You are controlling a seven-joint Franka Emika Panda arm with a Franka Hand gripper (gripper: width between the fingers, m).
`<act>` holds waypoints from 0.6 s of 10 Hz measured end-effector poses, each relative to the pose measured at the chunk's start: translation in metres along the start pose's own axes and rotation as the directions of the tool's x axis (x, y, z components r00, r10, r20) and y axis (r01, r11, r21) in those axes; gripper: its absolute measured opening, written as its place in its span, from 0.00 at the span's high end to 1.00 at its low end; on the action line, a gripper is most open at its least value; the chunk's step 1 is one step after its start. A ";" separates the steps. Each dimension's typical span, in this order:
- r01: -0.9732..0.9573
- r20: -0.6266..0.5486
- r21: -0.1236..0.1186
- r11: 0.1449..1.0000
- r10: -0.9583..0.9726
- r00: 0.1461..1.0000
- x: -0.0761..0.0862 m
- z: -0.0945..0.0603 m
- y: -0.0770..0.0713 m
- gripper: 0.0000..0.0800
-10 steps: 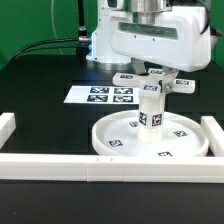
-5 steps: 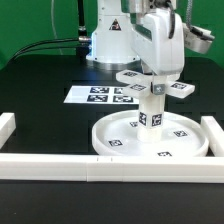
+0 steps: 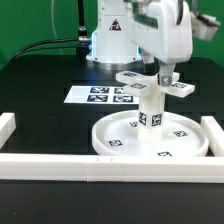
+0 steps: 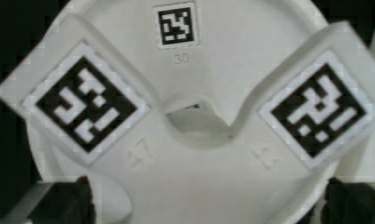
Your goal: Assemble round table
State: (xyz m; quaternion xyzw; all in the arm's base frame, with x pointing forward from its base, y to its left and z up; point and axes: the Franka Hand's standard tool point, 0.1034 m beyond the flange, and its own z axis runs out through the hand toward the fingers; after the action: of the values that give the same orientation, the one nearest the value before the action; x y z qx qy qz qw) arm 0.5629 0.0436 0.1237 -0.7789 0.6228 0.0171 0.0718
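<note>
With the foot perched on the leg, the end effector (image 3: 165, 75) stands over it, fingers apart, holding nothing.

Spread wide, its fingers straddle the cross-shaped foot piece (image 3: 157, 86), which sits atop the short leg (image 3: 150, 110), upright at the middle of the round disc (image 3: 152, 139) on the table (image 3: 40, 120) by the near rail (image 3: 100, 168), toward the exterior view's right. The risk now, I'd say: if the foot isn't seated fully, a finger brushing an arm could twist it loose or tip the leg.
</note>
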 end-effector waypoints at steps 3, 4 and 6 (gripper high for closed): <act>0.026 -0.001 -0.007 1.000 -0.026 1.000 -0.001 0.004 0.002 0.19; 0.176 -0.003 -0.019 0.984 -0.176 0.984 -0.002 0.008 0.002 0.19; 0.446 -0.021 -0.036 0.895 -0.446 0.895 -0.007 0.005 -0.005 0.19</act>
State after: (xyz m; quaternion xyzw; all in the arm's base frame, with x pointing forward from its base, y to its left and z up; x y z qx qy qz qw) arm 0.5662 0.0525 0.1202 -0.9020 0.4284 -0.0015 0.0533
